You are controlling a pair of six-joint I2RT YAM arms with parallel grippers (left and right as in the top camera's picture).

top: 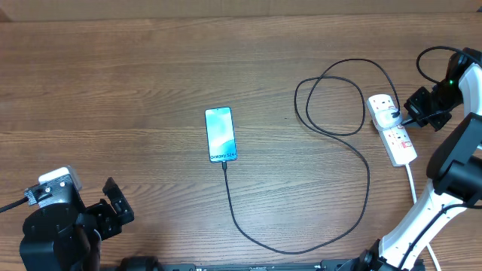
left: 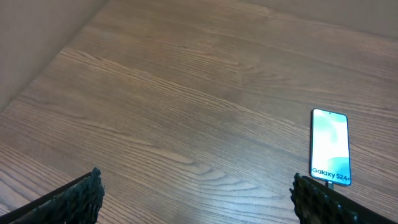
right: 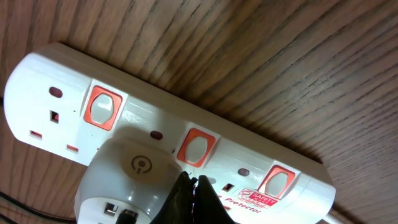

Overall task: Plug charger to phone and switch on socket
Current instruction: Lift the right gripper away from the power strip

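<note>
The charger is seen plugged into the phone at frame centre, and the socket at far right seems yet to be switched, with clenched right fingers poised at it and left fingers spread.

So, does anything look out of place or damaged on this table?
Nothing stands out. The phone lies flat, the charger runs in loose, unkinked loops from its end to the socket, and nothing looks damaged or spilled.
</note>
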